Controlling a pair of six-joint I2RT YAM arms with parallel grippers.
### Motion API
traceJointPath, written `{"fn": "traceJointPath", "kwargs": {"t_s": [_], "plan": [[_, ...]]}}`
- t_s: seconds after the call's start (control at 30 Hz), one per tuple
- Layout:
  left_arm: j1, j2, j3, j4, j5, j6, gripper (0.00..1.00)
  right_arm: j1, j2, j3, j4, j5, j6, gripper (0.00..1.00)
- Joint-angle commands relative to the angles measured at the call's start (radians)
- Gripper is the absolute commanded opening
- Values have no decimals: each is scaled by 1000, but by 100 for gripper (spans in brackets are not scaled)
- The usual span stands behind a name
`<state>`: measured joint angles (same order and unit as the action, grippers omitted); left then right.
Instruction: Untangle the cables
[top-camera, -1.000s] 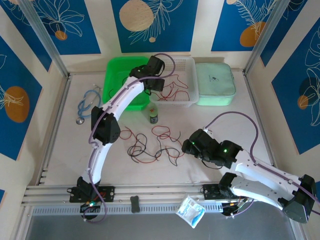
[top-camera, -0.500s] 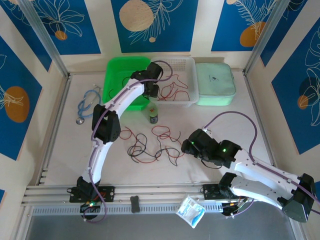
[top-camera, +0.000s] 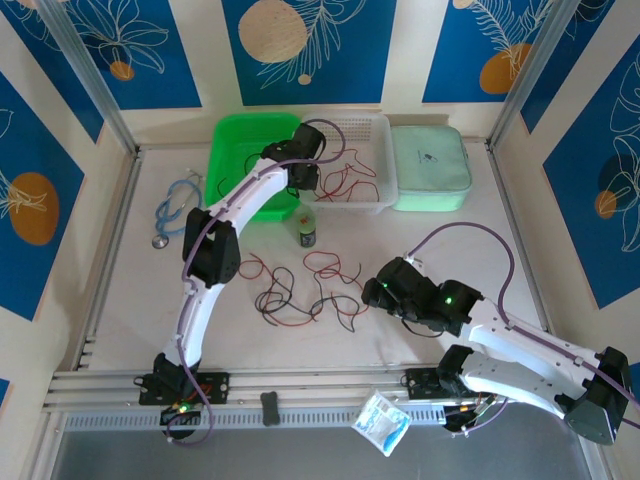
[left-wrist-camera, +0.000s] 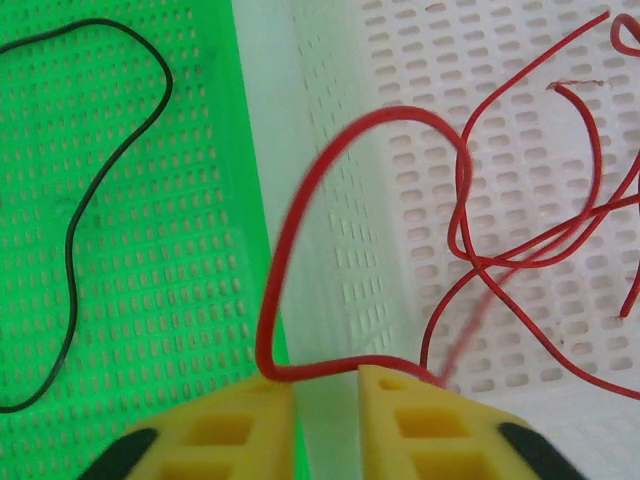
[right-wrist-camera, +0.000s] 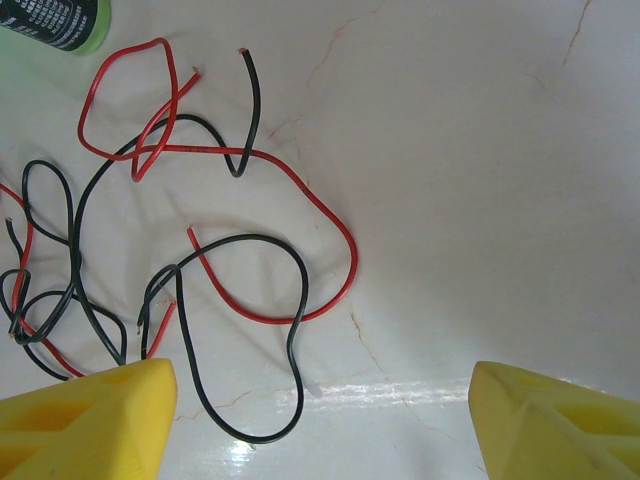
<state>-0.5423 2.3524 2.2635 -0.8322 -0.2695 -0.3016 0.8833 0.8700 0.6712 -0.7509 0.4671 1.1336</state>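
A tangle of red and black cables (top-camera: 300, 290) lies on the table's middle. More red cables (top-camera: 345, 178) rest in the white basket (top-camera: 372, 148). My left gripper (top-camera: 305, 178) hovers over the wall between the green basket (top-camera: 232, 160) and the white one. In the left wrist view its fingertips (left-wrist-camera: 327, 375) stand a narrow gap apart, and a red cable (left-wrist-camera: 300, 200) loops up and drapes across both tips, not pinched. A black cable (left-wrist-camera: 110, 170) lies in the green basket (left-wrist-camera: 150, 300). My right gripper (top-camera: 372, 292) is wide open (right-wrist-camera: 315, 375) just right of the tangle, above a black cable loop (right-wrist-camera: 290, 340) and a red cable (right-wrist-camera: 340, 240).
A small dark bottle (top-camera: 307, 232) with a green cap stands between the baskets and the tangle. A blue stethoscope (top-camera: 172, 210) lies at the left. A mint case (top-camera: 430, 165) sits right of the white basket. A plastic packet (top-camera: 381, 420) rests on the front rail.
My left gripper has shifted slightly left and lower onto the basket edge, and its jaws have narrowed a lot. The right arm and the tangle have not moved.
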Motion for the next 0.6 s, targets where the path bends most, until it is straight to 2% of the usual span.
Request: {"fn": "traceJointPath", "kwargs": {"t_s": [0.0,0.3,0.43,0.5,0.57], "plan": [[1,-57,-4,34,10,21,14,6,4,18,1,-7,2,77],[-55,-57,13,90,-3,82,5,6,9,18,8,-6,0,77],[-74,-32,56,68,-42,103,4,6,8,14,9,-8,5,77],[-77,-31,64,47,-77,99,7,8,7,11,12,-8,6,77],[-77,-40,55,37,-101,89,17,7,7,8,16,-9,6,77]]}}
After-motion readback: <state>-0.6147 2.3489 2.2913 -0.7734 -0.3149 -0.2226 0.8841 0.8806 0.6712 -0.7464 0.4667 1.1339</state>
